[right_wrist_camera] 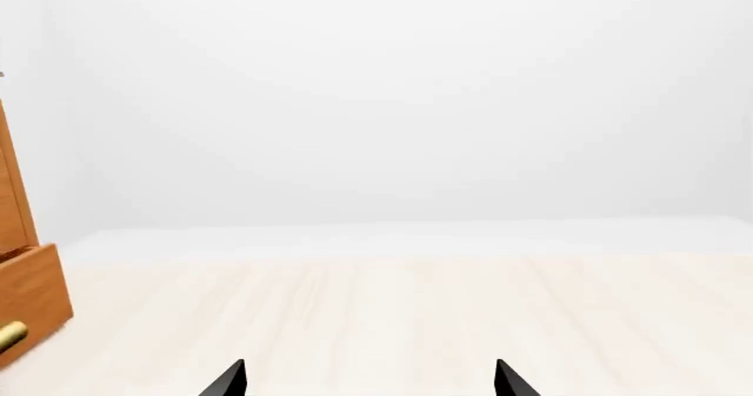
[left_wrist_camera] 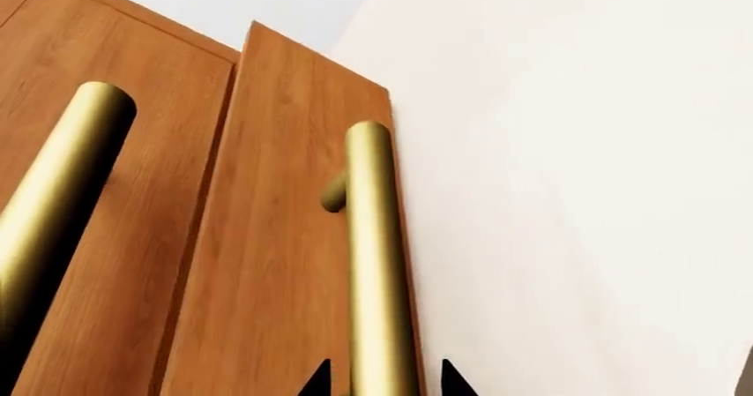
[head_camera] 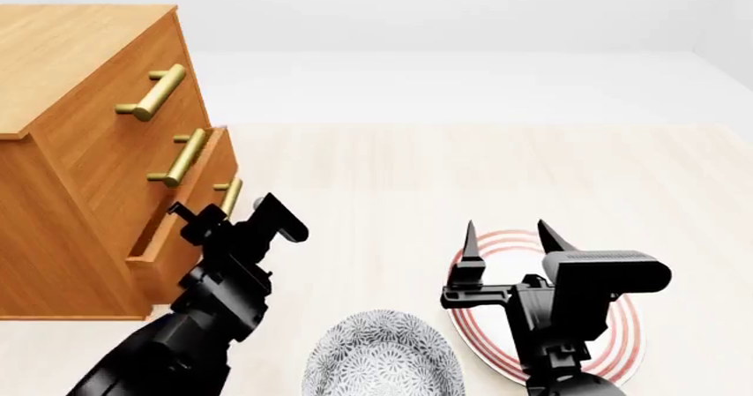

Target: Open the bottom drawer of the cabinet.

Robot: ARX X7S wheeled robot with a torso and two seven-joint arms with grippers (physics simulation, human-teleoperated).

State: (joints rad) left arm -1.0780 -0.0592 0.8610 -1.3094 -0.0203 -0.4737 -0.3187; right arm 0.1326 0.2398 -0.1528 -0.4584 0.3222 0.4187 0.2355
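The cabinet (head_camera: 83, 149) stands at the left of the head view on the pale wooden floor (head_camera: 471, 184), its three drawers stacked one over another. The bottom drawer (head_camera: 189, 228) sticks out a little from the cabinet front, further than the two above it (the gap shows along its top edge). The left gripper (head_camera: 224, 212) is at that drawer's brass handle (head_camera: 228, 196); in the left wrist view the bar (left_wrist_camera: 379, 264) runs between the two dark fingertips (left_wrist_camera: 316, 383), which sit just beside it on either side. Whether the jaws press on the bar or only straddle it I cannot tell from this close angle. The middle drawer's handle (left_wrist_camera: 59, 202) lies next to it in the same view.

The right gripper (head_camera: 509, 237) hangs well away from the cabinet, above a red-ringed plate (head_camera: 623, 343), its jaws spread apart and holding nothing. A patterned grey bowl (head_camera: 383, 356) sits on the floor near the plate, between the two arms.
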